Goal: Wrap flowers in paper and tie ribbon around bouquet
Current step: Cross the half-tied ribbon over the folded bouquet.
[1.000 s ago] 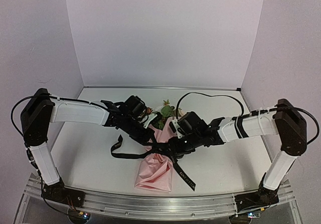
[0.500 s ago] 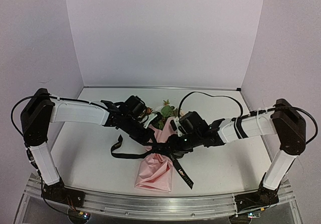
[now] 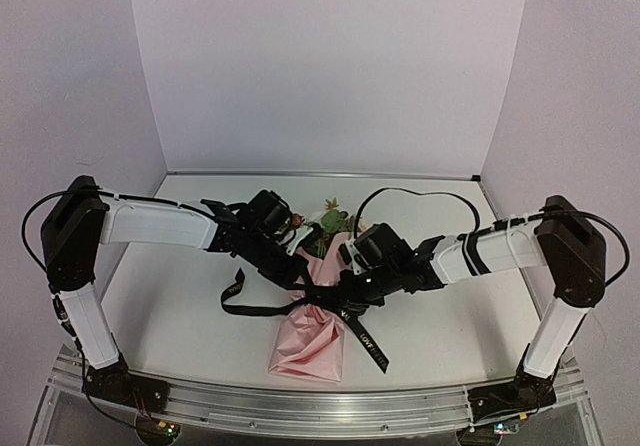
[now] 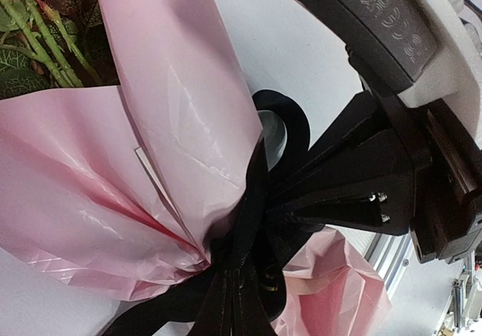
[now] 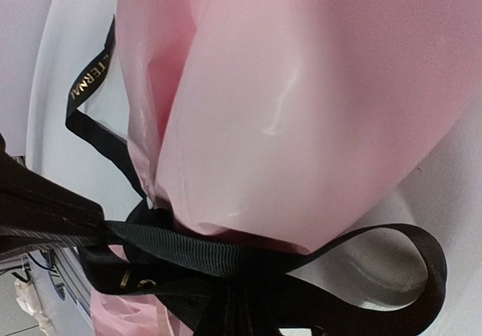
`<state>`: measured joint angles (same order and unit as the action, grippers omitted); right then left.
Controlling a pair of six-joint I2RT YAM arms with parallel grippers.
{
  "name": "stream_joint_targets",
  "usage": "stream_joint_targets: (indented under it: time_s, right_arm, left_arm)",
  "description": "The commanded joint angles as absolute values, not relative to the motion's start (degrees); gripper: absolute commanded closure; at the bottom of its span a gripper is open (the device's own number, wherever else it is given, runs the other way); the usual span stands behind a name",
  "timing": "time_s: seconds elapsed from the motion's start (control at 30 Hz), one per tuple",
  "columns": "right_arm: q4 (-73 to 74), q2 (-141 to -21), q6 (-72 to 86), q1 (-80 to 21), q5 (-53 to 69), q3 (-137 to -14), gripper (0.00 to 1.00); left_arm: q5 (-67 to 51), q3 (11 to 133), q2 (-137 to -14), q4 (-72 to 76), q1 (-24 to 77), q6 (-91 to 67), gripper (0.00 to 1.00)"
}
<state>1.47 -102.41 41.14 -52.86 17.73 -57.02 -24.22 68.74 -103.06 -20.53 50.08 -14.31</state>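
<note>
**A:** From above, where does it lie?

**B:** The cone-shaped bouquet (image 3: 305, 341) of crinkled pale pink wrapping paper (image 4: 173, 125) lies on the white table (image 3: 170, 306) between the two arms. Its flared paper end points toward the bases, and the flowers (image 3: 330, 218), small rose heads among green leaves, show at the far, wide end. A long narrow black ribbon (image 3: 262, 311) with light lettering circles its middle. One tail trails left and the other runs near-right.

**A:** And the claws?

**B:** The left gripper (image 3: 298, 278) and right gripper (image 3: 342, 291) meet at that waist, too crowded to read from here.

**A:** The left wrist view?

**B:** The ribbon cinches the paper tight, and a loop stands beside the right gripper's dark fingers. Strands gather into the bottom edge, where this claw's own fingers sit. I judge it pressed together on the ribbon.

**A:** The right wrist view?

**B:** It's much the same. There is a loop at the right and a flat band across the paper. Strands bunch at bottom centre, so this claw is also pinching ribbon.

**A:** Which step, then?

**B:** The wrapping looks done, and this is the tying. The next move probably calls for drawing the two holds apart evenly. That would snug the knot without dragging the ribbon off the slick paper or pulling the loop through.
</note>
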Motion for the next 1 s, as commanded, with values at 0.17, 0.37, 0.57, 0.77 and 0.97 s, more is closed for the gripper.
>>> stream_joint_targets:
  time_s: [0.17,0.37,0.57,0.77,0.97]
  right_arm:
    - [37.46,-98.41,25.51,-53.02,18.04,-77.16,1.0]
    - [48.83,-104.98,18.93,-53.03,18.79,-89.85,1.0]
    - [56.56,-109.9,14.48,-52.94,15.31,-98.87,1.0]
    - [56.36,-106.85,14.94,-52.98,14.31,-94.51,0.78]
    - [53.19,-101.79,16.73,-53.09,14.69,-88.15,0.58]
  left_arm:
    - [-24.68,65.19,-97.75,-20.12,49.04,-17.83,1.0]
    - [-24.84,62.85,-95.62,-17.19,49.03,-20.93,1.0]
    - [-27.49,61.01,-96.04,-11.24,49.08,-23.62,1.0]
    - [-29.36,60.19,-97.66,-8.5,49.9,-23.92,1.0]
    - [-29.62,59.59,-97.5,-8.92,50.18,-23.29,1.0]
